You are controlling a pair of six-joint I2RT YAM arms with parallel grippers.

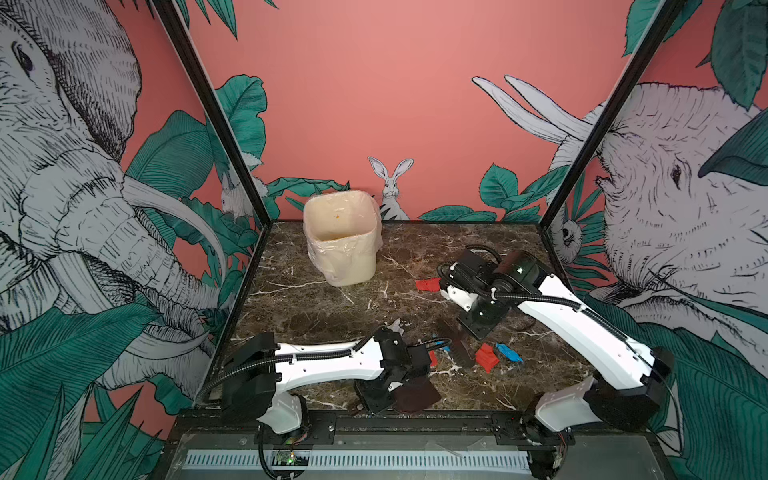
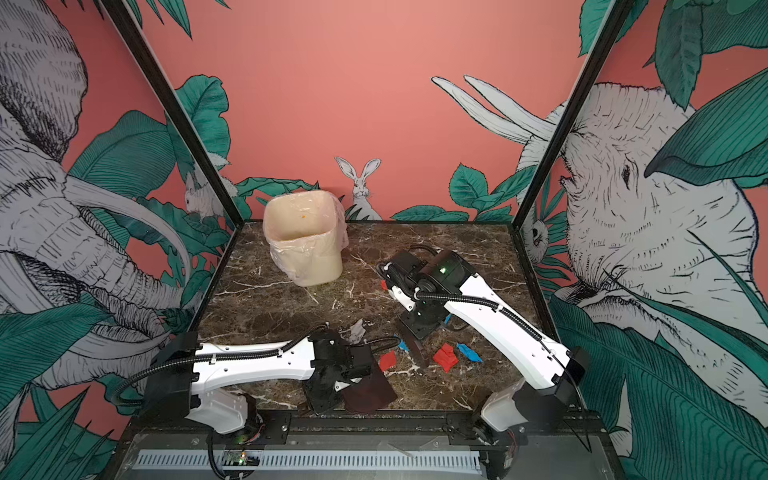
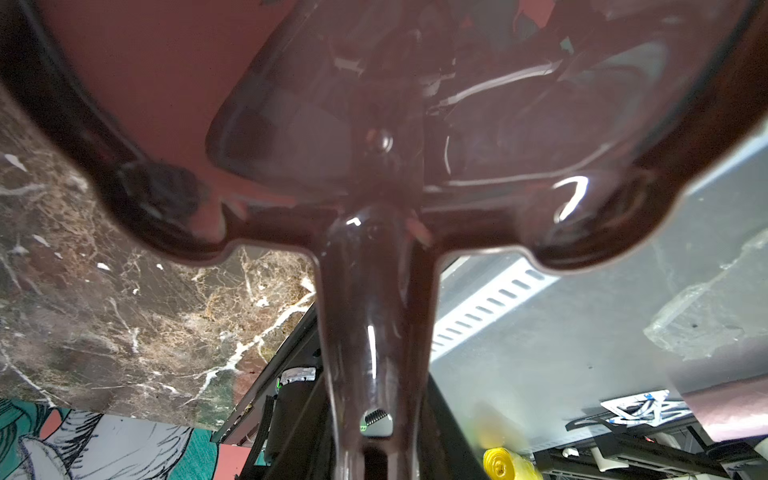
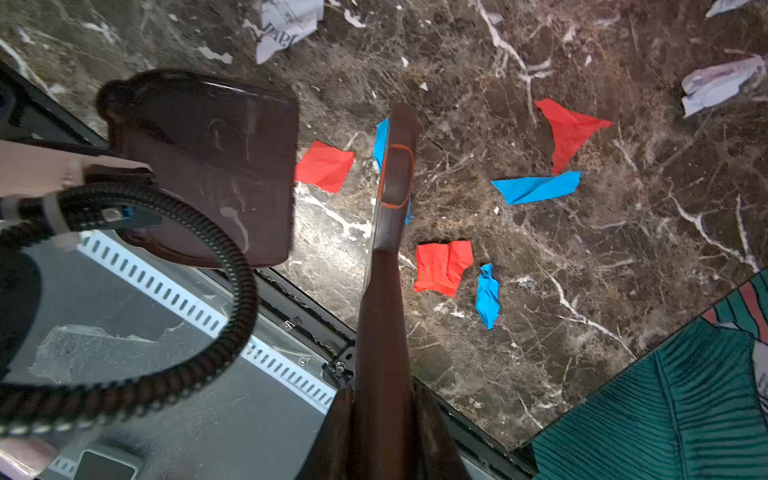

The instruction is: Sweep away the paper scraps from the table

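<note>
I had the left end effector [image 1: 380, 392] closed tight on the handle of a dark brown dustpan [image 1: 417, 395], whose pan hung just ahead of its fingers, over the near edge of the bench [image 1: 291, 299]. The upper half of the left wrist view was mostly filled by that glossy pan. The right end effector [image 1: 478, 325] was fully closed on the handle of a dark brown brush [image 4: 395, 166], whose head reached out beyond its fingertips, between the two end effectors. I could not tell whether the bristles touched the bench. The paper scraps [image 4: 442, 266] lay loose on the bench around that brush head. A red square [image 4: 324, 166] lay between brush and dustpan, and a blue strip [image 4: 379, 145] was partly under the brush head. On its other side were a folded red piece, two blue ones and a red triangle [image 4: 571, 129]. White crumpled bits [image 4: 721, 83] lay farther out. Another red scrap [image 1: 428, 284] sat just beside the right arm's wrist. A cream lined bin [image 1: 343, 237] stood well beyond both end effectors
</note>
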